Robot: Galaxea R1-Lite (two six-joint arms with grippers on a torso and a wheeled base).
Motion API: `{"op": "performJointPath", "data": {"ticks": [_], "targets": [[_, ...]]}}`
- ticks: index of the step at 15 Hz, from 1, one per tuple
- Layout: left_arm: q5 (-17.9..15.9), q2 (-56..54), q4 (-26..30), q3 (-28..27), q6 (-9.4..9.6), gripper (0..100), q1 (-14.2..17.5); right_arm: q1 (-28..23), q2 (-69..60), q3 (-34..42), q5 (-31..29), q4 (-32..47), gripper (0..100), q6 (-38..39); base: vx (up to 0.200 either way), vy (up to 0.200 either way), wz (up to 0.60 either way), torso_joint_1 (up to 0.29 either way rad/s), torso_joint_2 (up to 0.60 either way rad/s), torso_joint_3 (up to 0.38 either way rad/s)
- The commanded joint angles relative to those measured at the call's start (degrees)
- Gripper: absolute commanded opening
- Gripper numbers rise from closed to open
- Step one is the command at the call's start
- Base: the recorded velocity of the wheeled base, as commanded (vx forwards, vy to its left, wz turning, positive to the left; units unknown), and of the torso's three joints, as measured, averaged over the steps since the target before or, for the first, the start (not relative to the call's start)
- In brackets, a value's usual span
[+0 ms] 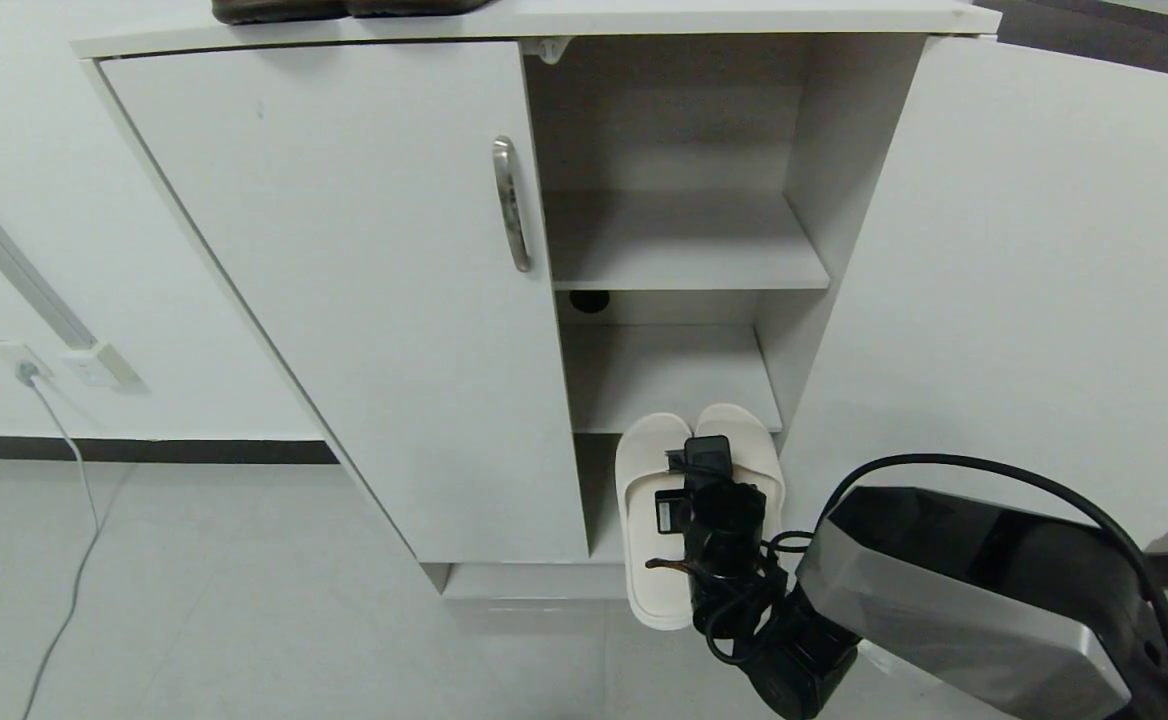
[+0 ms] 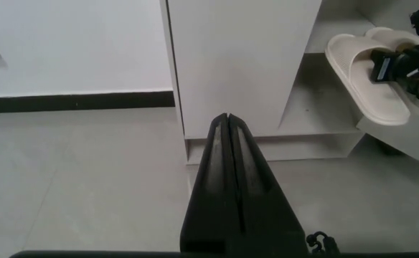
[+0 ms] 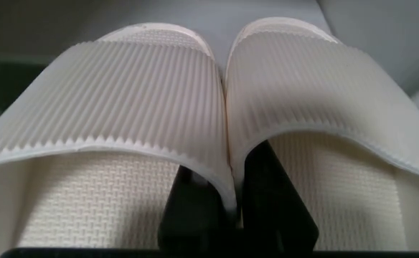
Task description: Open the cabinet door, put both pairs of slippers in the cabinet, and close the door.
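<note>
At the mouth of the cabinet's (image 1: 849, 150) lowest compartment, the white slippers (image 1: 644, 520) sat side by side in the air, toes inward and heels out over the floor. The right gripper (image 3: 232, 208) pinched their inner edges together. The right door (image 1: 1024, 300) stood open and the left door (image 1: 344, 300) closed. Dark slippers (image 1: 344, 8) lay on top. The left gripper (image 2: 227, 122), jaws pressed together and empty, hovered low before the cabinet's base.

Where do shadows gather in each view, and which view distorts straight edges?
Head view: the white wooden cabinet darkens toward the back of its open shelves, and its sides splay upward. Left wrist view: shade lies under the cabinet's base. Right wrist view: the cream ribbed rubber slippers are bright on top, dark under the straps around the right gripper.
</note>
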Motion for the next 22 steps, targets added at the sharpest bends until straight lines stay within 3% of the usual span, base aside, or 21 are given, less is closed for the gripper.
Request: {"op": "performJointPath", "data": {"ticks": [1,7,11,22], "targets": [[-0.02,0.09,-0.01,0.00,0.02,0,0.01,0.10,-0.10,0.01,0.00,-0.10,0,-0.02,0.200,0.000,0.00,0.007,0.01,-0.002],[0.07,0.09,-0.01,0.00,-0.07,0,0.01,0.01,0.43,0.10,0.00,-0.10,0,-0.02,0.200,0.000,0.00,0.003,0.00,0.002],[0.07,0.09,-0.09,0.00,-0.51,0,0.01,-0.34,0.43,-1.14,1.32,2.36,0,-0.11,0.000,0.000,0.00,0.000,0.00,0.000],[0.24,0.09,-0.09,0.00,-0.60,0,0.01,-6.05,7.02,-33.48,4.92,30.49,0,2.53,0.000,0.000,0.00,0.000,0.00,0.000]]}}
